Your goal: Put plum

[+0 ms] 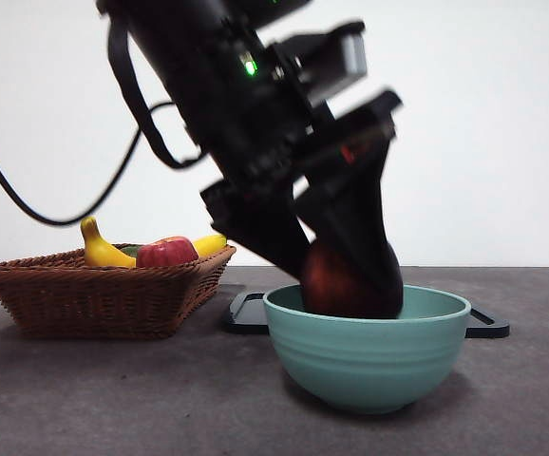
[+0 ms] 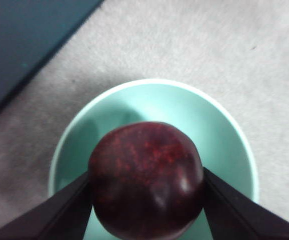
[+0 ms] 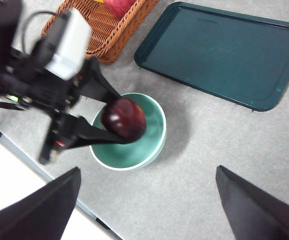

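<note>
The plum [image 1: 334, 277] is dark maroon and round, and my left gripper [image 1: 343, 285] is shut on it, one black jaw on each side. Its lower part dips below the rim of a mint-green bowl [image 1: 369, 366]; whether it touches the bottom is hidden. The left wrist view shows the plum [image 2: 147, 180] between the jaws, right over the bowl [image 2: 224, 120]. In the right wrist view the plum [image 3: 125, 118] and left gripper [image 3: 115, 117] hang over the bowl [image 3: 157, 137]. My right gripper [image 3: 148, 170] stays open high above the table, holding nothing.
A wicker basket [image 1: 104, 294] stands left of the bowl with a red apple [image 1: 167, 252] and a banana [image 1: 99, 249] in it. A dark teal tray [image 3: 224, 50] lies flat behind the bowl. The table's edge runs close to the bowl in the right wrist view.
</note>
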Available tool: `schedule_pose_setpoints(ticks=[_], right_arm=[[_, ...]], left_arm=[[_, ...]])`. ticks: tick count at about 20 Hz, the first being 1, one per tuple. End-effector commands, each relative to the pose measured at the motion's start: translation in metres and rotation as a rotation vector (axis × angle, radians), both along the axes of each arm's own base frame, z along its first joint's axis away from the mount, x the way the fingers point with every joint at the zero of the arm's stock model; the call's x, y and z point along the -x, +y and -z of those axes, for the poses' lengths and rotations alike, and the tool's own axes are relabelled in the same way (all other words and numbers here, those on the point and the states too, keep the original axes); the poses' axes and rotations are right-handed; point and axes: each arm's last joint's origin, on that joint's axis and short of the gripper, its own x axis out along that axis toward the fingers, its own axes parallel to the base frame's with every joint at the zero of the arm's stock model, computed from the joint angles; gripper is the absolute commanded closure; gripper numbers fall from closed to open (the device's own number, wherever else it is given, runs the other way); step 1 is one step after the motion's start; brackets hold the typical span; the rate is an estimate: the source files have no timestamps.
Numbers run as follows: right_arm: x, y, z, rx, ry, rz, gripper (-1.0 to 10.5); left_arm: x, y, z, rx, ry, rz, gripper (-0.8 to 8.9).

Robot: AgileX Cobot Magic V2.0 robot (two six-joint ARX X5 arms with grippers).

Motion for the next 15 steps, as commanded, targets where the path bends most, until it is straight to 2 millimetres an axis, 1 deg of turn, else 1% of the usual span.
schedule_pose_setpoints(ticks=[1, 4, 7, 8, 9, 10, 13, 15], right_arm=[[0.000, 0.000, -0.005, -0.010, -0.016, 0.004, 5.1], [0.000, 0.000, -0.005, -0.010, -0.016, 0.003, 5.1], [0.000, 0.000, -0.005, -0.010, -0.016, 0.004, 5.1], [0.000, 0.000, -0.005, -0.010, -0.016, 0.003, 5.1], [0.000, 0.000, -0.005, -0.010, -0.016, 0.003, 5.1], [0.000, 0.000, -0.005, -0.010, -0.016, 0.003, 5.1], [0.000, 0.000, -0.005, -0.010, -0.015, 0.004, 5.1], [0.000, 0.000, -0.005, -0.010, -0.016, 0.004, 5.1]], left_arm=[[0.000, -0.011, 0.008, -0.018, -0.014, 0.035, 5.38], [-0.001, -0.013, 0.017, -0.040, -0.003, 0.044, 5.35], [0.000, -0.014, 0.017, -0.046, -0.008, 0.056, 5.20], [0.000, -0.013, 0.018, -0.051, -0.004, 0.056, 4.87], [0.001, -0.013, 0.018, -0.057, 0.001, 0.056, 4.29], [0.001, -0.013, 0.018, -0.060, 0.003, 0.057, 4.04], [0.002, -0.015, 0.017, -0.047, -0.006, 0.064, 4.07], [0.002, -0.017, 0.011, -0.037, -0.013, 0.063, 4.07]])
